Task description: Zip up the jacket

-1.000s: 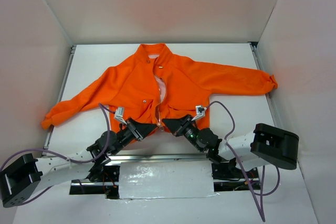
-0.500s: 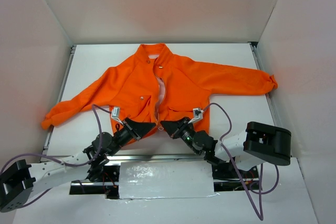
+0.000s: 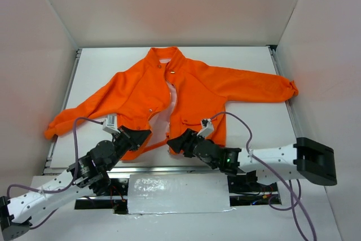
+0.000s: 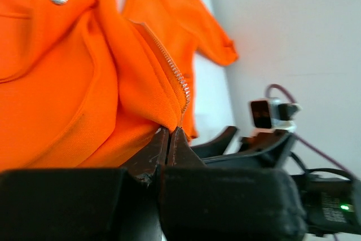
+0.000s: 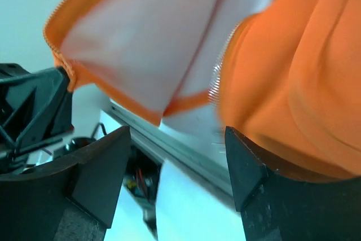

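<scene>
The orange jacket [image 3: 192, 86] lies spread on the white table, collar at the far side, its front parted from the chest down. My left gripper [image 3: 145, 134] is shut on the bottom corner of the jacket's left front panel [image 4: 67, 88], right where the zipper teeth [image 4: 172, 71] end. The pale lining [image 5: 152, 43] shows in the right wrist view. My right gripper [image 3: 172, 143] stands open at the hem beside the right panel [image 5: 299, 71], with nothing between its fingers [image 5: 107, 156].
White walls close in the table on three sides. A metal rail [image 3: 169, 169] and a white taped patch [image 3: 177, 193] run along the near edge between the arm bases. Purple cables [image 3: 242, 125] loop over both arms.
My right gripper has opened and let go of the right panel's hem. The left arm has drawn its hem corner to the left, widening the gap at the bottom of the front.
</scene>
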